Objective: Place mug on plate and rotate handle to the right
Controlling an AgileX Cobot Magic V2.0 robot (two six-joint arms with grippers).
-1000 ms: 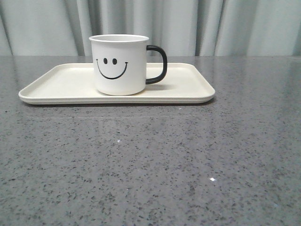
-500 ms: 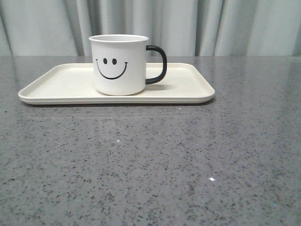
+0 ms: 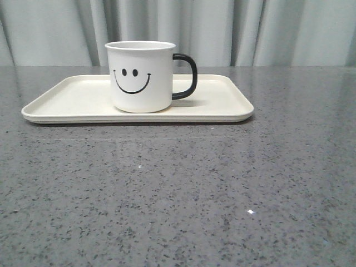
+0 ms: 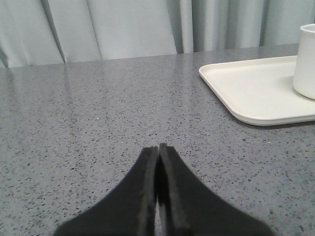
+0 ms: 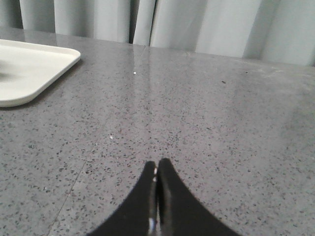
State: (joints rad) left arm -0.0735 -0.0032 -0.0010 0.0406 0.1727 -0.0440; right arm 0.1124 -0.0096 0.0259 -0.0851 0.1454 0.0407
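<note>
Three views split the scene between them. Only the front view takes in the whole mug [image 3: 141, 77], upright on the plate [image 3: 222, 103], smiley face toward the camera and the handle [image 3: 186, 76] sticking out to the right. No arm shows in that view. The left wrist view catches just the plate's [image 4: 246, 91] left end and a sliver of the mug's [image 4: 305, 61] white wall. The right wrist view shows only the plate's [image 5: 29, 69] right corner, with a bit of the mug's dark handle at the left edge.

Each wrist view gives what the front view lacks: the grippers. The left gripper [image 4: 158, 150] has its black fingers pressed together with nothing between them, low over the counter [image 4: 98, 123] and well apart from the plate. The right gripper [image 5: 156, 167] is likewise clenched on nothing, well apart from the plate's right corner.

The plate lies toward the far edge of the counter [image 3: 178, 194], near the curtain [image 3: 278, 30], its long side running left to right. The mug stands at about the plate's middle, leaving bare plate on both sides. Open counter stretches from the plate's front rim to the near edge, and past both short ends.

Compared with a second ago, mug, handle and plate sit in the same places in the front view.
</note>
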